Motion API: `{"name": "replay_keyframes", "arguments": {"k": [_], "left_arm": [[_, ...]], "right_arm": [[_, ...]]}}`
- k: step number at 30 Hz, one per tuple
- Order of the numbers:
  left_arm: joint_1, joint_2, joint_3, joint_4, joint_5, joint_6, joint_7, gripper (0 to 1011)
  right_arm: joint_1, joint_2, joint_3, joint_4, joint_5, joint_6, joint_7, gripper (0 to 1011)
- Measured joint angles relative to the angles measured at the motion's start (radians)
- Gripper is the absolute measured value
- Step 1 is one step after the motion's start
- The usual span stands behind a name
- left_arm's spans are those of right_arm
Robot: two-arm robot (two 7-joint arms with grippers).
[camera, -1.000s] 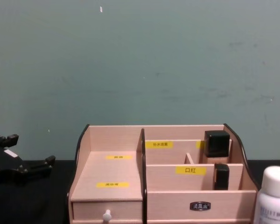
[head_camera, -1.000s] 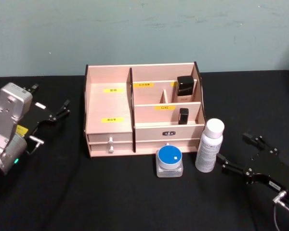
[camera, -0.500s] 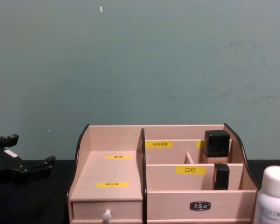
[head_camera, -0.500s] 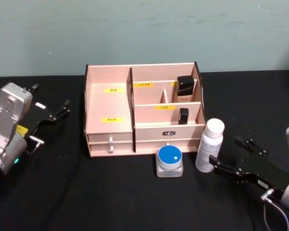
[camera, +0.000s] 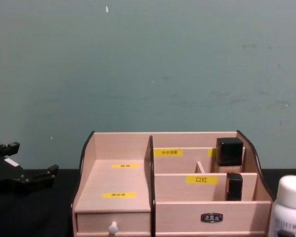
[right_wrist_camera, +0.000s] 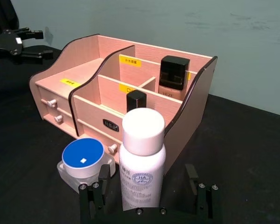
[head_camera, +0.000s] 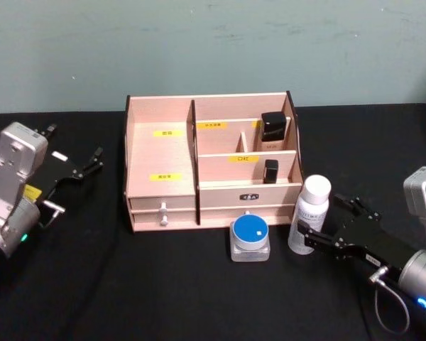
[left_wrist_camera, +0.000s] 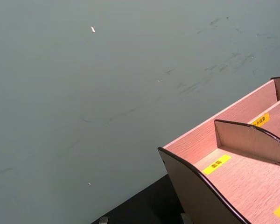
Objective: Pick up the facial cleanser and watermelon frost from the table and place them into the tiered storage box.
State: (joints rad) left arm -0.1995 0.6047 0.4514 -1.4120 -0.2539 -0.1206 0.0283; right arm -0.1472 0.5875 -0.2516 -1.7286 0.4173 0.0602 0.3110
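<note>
**Asker:** Where are your jaws?

**Robot:** My right gripper [right_wrist_camera: 147, 196] sits low over the black cloth-covered table [head_camera: 163, 291]. Its jaws are wide, with one finger on each side of the facial cleanser, a white plastic bottle with a white cap [right_wrist_camera: 142, 163]. My right wrist camera shows a gap between each finger and the bottle, so I am around it without touching it. The head camera shows the same straddle from above, but not those gaps.

**Asker:** And the other item?

**Robot:** The watermelon frost, a squat clear jar with a round blue lid [head_camera: 250, 236], stands on the cloth just beside the bottle, to its left. It is in front of the box's drawers.

**Asker:** What lies behind them?

**Robot:** The tiered storage box, pale pink wood with dark curved sides [head_camera: 163, 153], has yellow labels and two small drawers with white knobs. Its rear right compartment holds a beige bottle with a square black cap [head_camera: 272, 131]. A small black tube [head_camera: 270, 170] stands in the tier in front of that. The chest camera sees the box face-on, with the white cap at its lower right corner.

**Asker:** Your other arm?

**Robot:** My left gripper [head_camera: 74, 145] is parked well left of the box, fingers spread. Its wrist camera looks past the box's dark curved side.

**Asker:** And the room?

**Robot:** A dull blue-green wall with faint scuffs [head_camera: 213, 42] stands behind the table.
</note>
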Motion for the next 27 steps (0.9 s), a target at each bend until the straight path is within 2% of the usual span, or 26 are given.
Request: {"name": "replay_keyframes", "arguments": {"k": [16, 27], "left_arm": [[0.000, 0.000, 0.000, 0.000, 0.000, 0.000, 0.000, 1001], [0.000, 0.000, 0.000, 0.000, 0.000, 0.000, 0.000, 1001]], "right_arm": [[0.057, -0.060, 0.006, 0.059, -0.021, 0.011, 0.045, 1002], [0.061, -0.065, 0.007, 0.063, -0.021, 0.015, 0.050, 1003]]}}
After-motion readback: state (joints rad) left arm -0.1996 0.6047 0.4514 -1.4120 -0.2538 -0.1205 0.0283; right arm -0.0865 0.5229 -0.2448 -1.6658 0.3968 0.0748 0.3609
